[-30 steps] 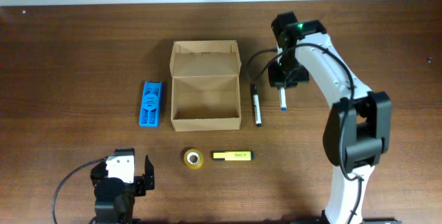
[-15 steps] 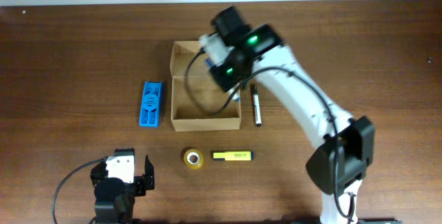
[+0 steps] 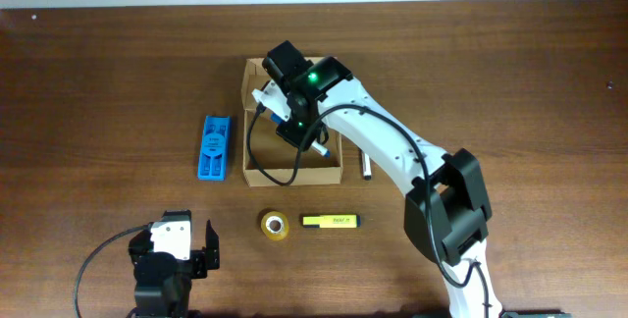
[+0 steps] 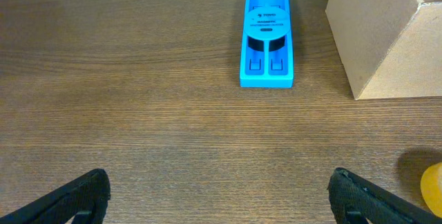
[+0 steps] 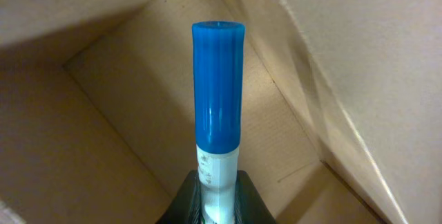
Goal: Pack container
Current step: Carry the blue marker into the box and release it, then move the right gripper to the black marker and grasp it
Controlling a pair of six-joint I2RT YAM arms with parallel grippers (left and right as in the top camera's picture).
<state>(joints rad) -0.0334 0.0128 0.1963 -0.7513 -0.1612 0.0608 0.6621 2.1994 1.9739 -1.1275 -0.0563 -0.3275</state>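
Hovering inside the small open tan cardboard box (image 3: pixel 292 174) at mid-table, the right gripper (image 3: pixel 294 122) clamps a white marker with a blue cap (image 5: pixel 217 92), not yet released. Packing looks barely begun: the blue plastic case (image 3: pixel 214 147), yellow tape roll (image 3: pixel 276 226), yellow highlighter (image 3: pixel 330 222) and black pen (image 3: pixel 365 168) lie outside on the table. The left gripper (image 4: pixel 221 200) rests spread, holding nothing.
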